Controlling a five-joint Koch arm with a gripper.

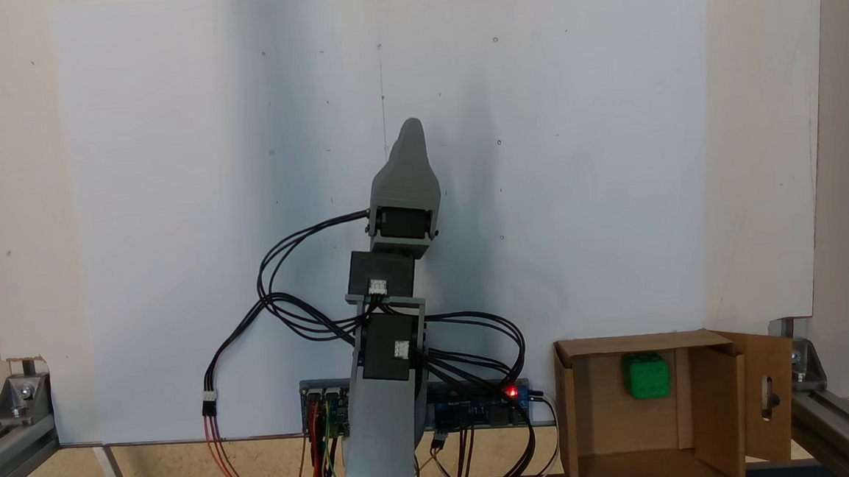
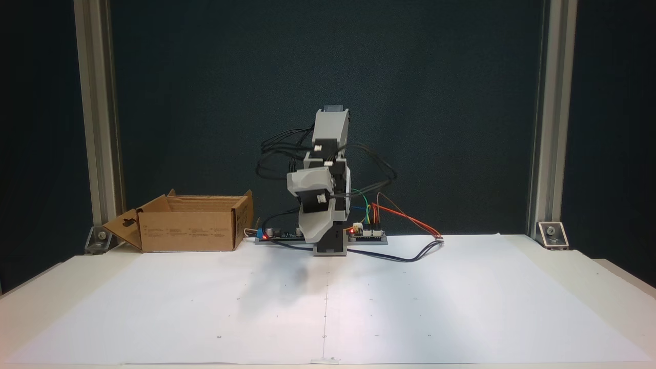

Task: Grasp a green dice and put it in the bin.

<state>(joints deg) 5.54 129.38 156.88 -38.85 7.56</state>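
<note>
The green dice (image 1: 647, 376) lies inside the bin (image 1: 590, 420), a brown cardboard box at the lower right of a fixed view, near the box's far wall. In the other fixed view the bin (image 2: 189, 230) stands at the back left of the table and its walls hide the dice. The arm is folded over its base in the middle. My gripper (image 1: 407, 132) points away from the base over the white sheet, well to the left of the bin. Seen from the front, the gripper (image 2: 309, 240) is held level, jaws together, with nothing in them.
A controller board (image 2: 366, 234) and looped cables (image 1: 281, 306) sit around the arm's base. Aluminium frame posts (image 2: 543, 118) stand at the table's back corners. A large white paper sheet (image 2: 328, 302) covers the table. The bin's flap with a slot (image 1: 769, 394) sticks outward.
</note>
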